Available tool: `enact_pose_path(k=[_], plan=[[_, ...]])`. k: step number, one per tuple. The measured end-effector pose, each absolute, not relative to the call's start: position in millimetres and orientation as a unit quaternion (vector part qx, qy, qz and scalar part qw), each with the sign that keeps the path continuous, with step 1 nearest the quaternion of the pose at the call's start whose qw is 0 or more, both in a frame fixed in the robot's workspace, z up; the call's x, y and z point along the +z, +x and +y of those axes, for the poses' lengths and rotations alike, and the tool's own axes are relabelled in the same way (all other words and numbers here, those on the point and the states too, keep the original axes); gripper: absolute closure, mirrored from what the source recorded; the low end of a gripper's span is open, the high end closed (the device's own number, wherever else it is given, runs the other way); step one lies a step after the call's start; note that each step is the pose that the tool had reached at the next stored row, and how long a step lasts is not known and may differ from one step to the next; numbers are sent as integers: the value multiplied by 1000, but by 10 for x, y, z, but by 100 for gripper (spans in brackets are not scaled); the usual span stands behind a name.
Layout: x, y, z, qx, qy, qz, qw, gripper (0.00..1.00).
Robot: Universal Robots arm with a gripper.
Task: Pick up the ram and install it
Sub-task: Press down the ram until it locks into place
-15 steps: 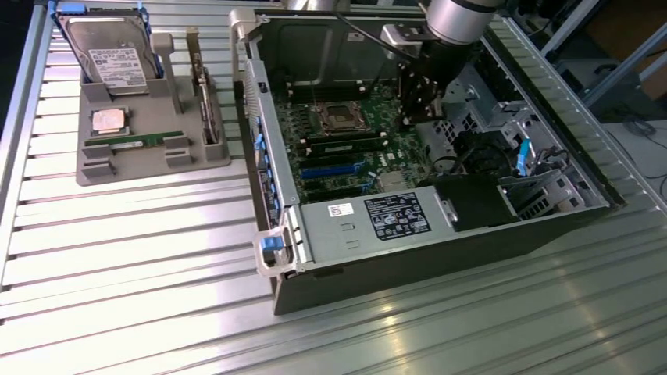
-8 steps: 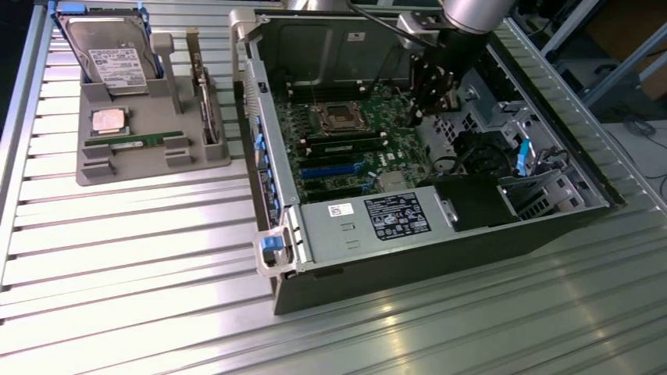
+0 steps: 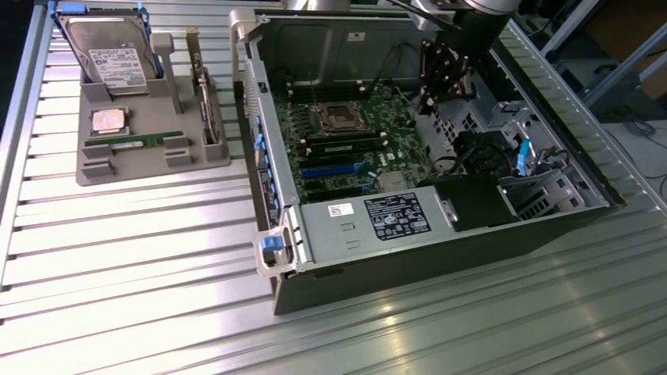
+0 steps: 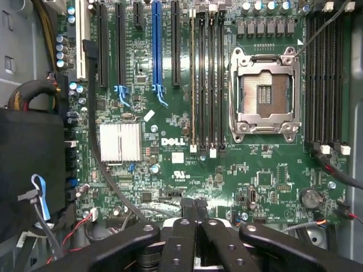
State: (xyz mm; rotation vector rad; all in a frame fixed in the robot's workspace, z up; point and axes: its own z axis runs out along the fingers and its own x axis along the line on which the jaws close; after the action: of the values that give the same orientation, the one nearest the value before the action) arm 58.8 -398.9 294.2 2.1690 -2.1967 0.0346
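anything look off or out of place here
Nothing stands out. The ram lies flat in the grey holder beside the open computer case, and the shut gripper hangs over the motherboard.

An open computer case (image 3: 417, 234) is lying on the metal table (image 3: 136, 258). Beside it a grey holder (image 3: 146, 125) is carrying a hard drive (image 3: 109, 51), a square processor chip (image 3: 108, 121) and an expansion card (image 3: 208, 101) standing on edge. Inside, the empty processor socket (image 4: 266, 93) is showing.
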Motion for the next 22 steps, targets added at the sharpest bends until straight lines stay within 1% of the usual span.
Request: enact_pose_path(k=[4,22], plan=[[3064,599,-3989,11,702,-711,27,89],[3065,599,-3989,11,694,-719,27,89]])
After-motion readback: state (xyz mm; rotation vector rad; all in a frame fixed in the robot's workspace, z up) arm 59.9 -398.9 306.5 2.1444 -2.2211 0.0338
